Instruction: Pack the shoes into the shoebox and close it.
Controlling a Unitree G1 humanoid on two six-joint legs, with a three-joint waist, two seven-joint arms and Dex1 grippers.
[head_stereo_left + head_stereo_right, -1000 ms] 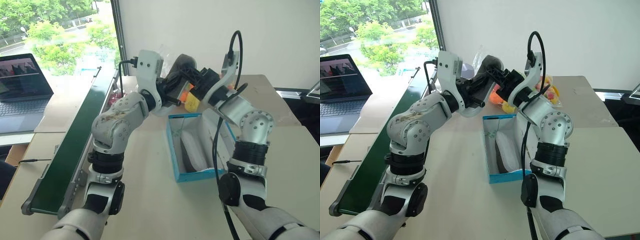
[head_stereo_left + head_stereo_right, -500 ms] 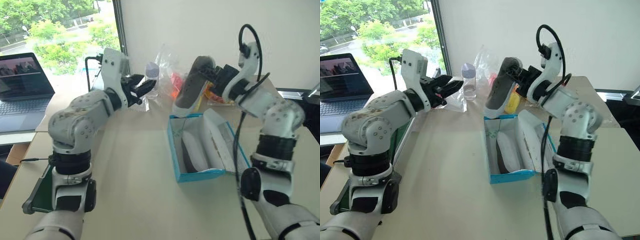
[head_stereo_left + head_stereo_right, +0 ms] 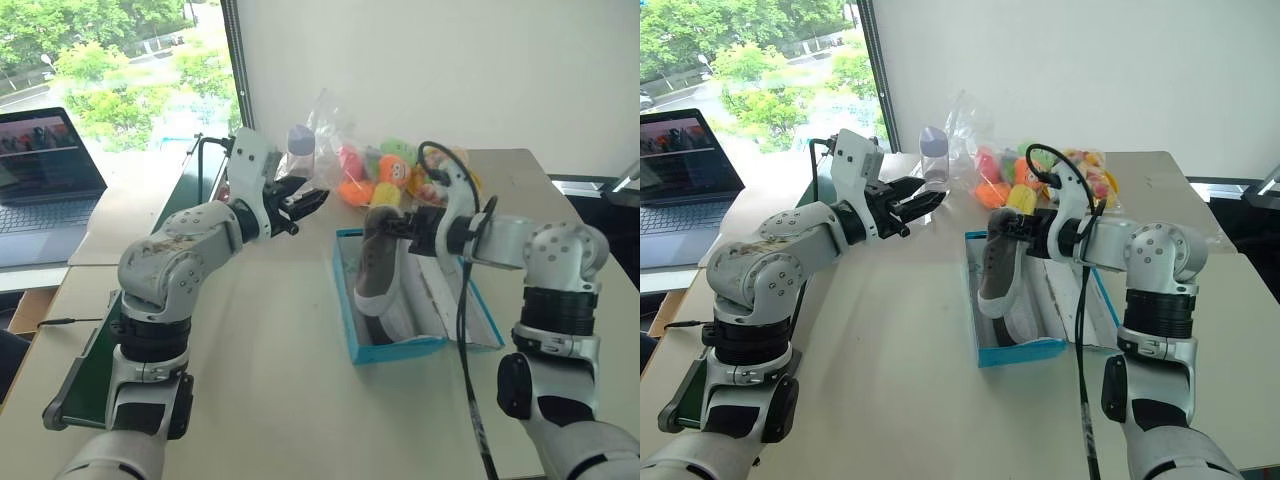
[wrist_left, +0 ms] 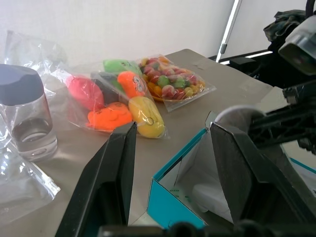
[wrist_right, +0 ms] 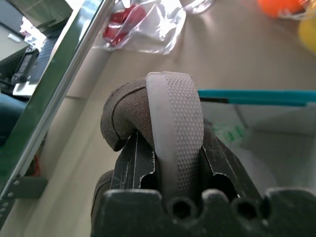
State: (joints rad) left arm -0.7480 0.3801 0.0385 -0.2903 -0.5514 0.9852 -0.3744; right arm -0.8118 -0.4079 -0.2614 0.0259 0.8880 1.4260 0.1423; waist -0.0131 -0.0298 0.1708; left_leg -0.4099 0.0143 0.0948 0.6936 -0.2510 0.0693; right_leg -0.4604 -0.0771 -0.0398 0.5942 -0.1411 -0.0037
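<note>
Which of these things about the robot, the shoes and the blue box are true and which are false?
1. The right pincer is holding a shoe. True.
2. The shoebox is closed. False: it is open, and its white inside shows.
3. The left pincer is holding a shoe. False: it is open and holds nothing.
4. Bags of colourful plush toys lie on the table behind the box. True.
5. The shoe in the right pincer lies flat on the table. False: it hangs heel up, with its toe down in the box.
</note>
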